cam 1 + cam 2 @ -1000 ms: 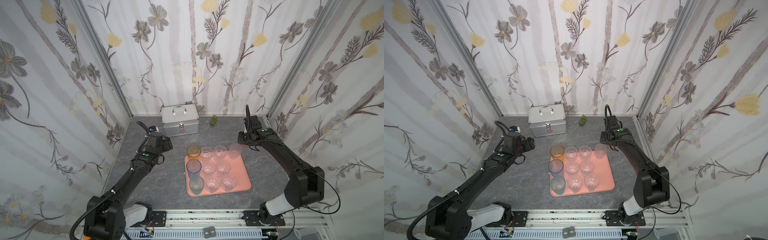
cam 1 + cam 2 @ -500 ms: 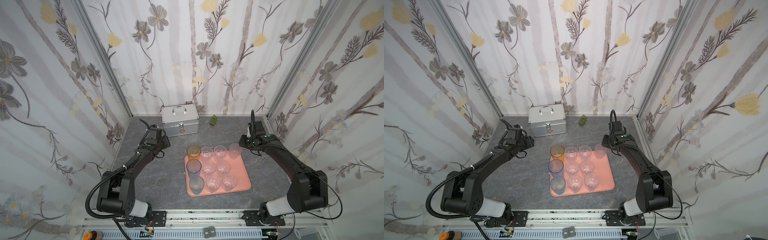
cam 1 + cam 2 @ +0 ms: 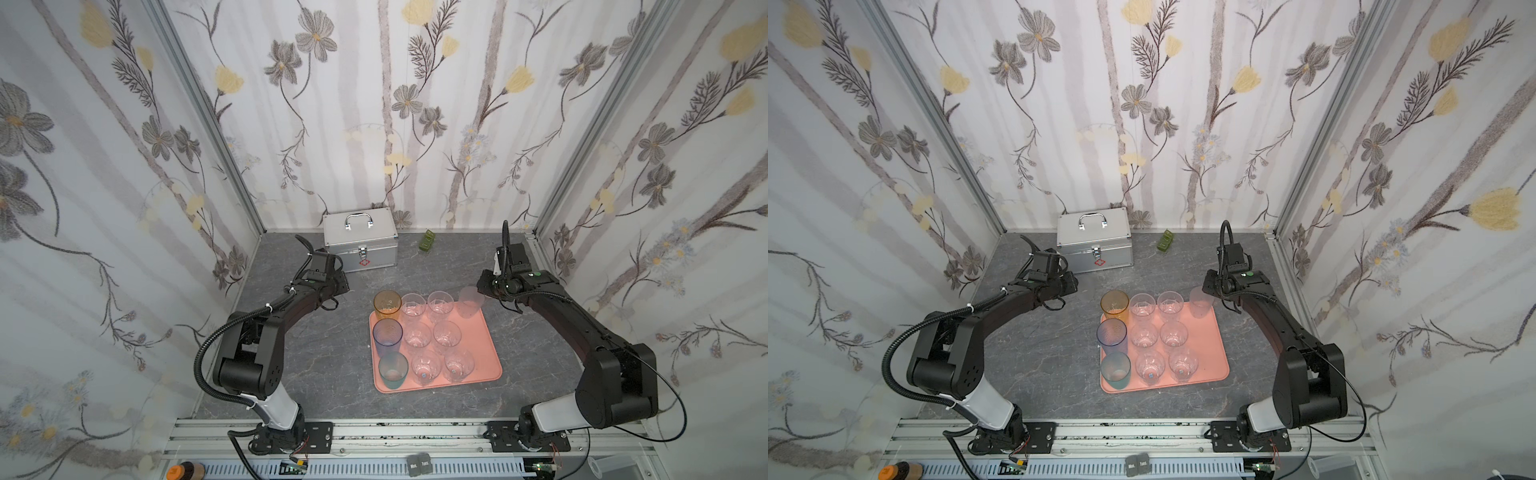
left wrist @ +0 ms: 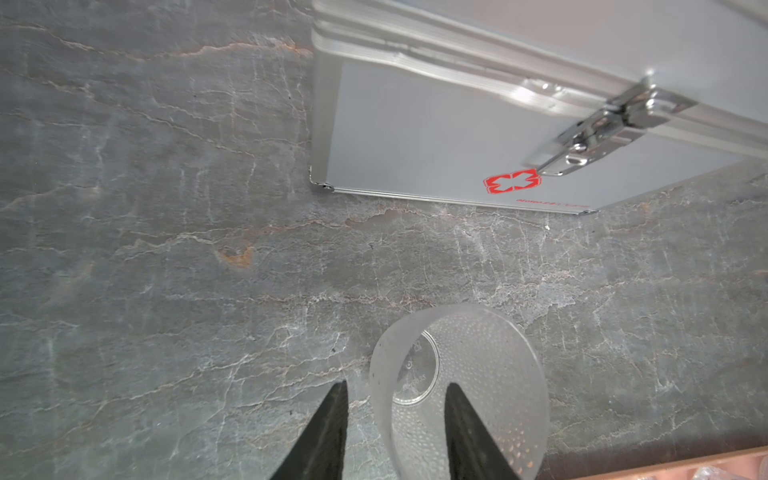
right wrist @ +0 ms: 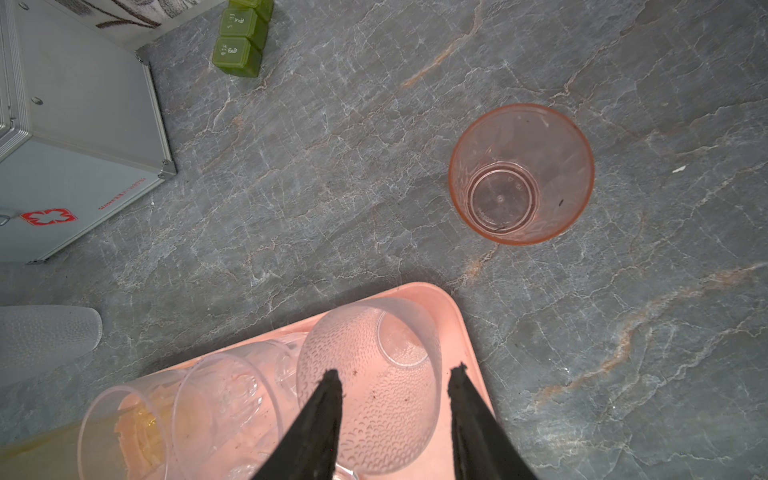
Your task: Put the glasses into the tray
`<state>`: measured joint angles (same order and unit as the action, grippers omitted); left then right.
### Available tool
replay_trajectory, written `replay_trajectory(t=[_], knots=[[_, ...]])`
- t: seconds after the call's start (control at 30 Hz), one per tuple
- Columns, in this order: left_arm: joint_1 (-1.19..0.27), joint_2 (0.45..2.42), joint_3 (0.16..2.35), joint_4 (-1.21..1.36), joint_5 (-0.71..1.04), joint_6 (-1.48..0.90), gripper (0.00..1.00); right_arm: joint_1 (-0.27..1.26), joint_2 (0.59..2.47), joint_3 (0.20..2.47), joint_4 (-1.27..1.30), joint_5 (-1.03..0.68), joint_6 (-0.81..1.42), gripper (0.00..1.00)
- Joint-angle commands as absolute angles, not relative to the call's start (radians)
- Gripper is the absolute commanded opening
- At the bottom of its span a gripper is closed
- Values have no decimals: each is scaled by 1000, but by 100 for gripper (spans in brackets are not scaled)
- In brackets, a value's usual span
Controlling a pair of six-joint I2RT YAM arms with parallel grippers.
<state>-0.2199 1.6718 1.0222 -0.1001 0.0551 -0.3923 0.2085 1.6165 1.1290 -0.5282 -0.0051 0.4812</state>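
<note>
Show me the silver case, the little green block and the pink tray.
silver case (image 3: 357, 232): a top view, on its lid.
green block (image 3: 427, 241): a top view, its top face.
pink tray (image 3: 482, 345): a top view, bare floor near right rim.

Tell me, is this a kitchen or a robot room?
Probably a robot test booth, not a kitchen: two black arms fixed to a metal rail, flowery walls boxing in a grey tabletop, glasses on a pink tray.
</note>
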Motion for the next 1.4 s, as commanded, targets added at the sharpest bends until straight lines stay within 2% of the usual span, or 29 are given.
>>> replay_trajectory(t=[0.0,0.3,0.47,0.7,0.93,1.2,1.37], knots=[[-229,1703,1044,-74,33,-388,35,215,1620,1130,-488,-19,489,43],[-245,1739,1031,-75,-4,-377,18,224,1608,1130,-491,-13,490,43],[-256,1678,1012,-78,-5,-382,3,253,1603,1155,-512,-7,498,43],[-277,1540,993,-121,-21,-396,0,385,1532,1257,-557,34,536,42],[-398,1384,1092,-181,-79,-449,0,635,1545,1421,-535,98,599,43],[-603,1392,1215,-193,-135,-540,0,857,1588,1560,-485,232,587,52],[-675,1425,1265,-193,-137,-576,0,871,1674,1601,-533,309,591,52]])
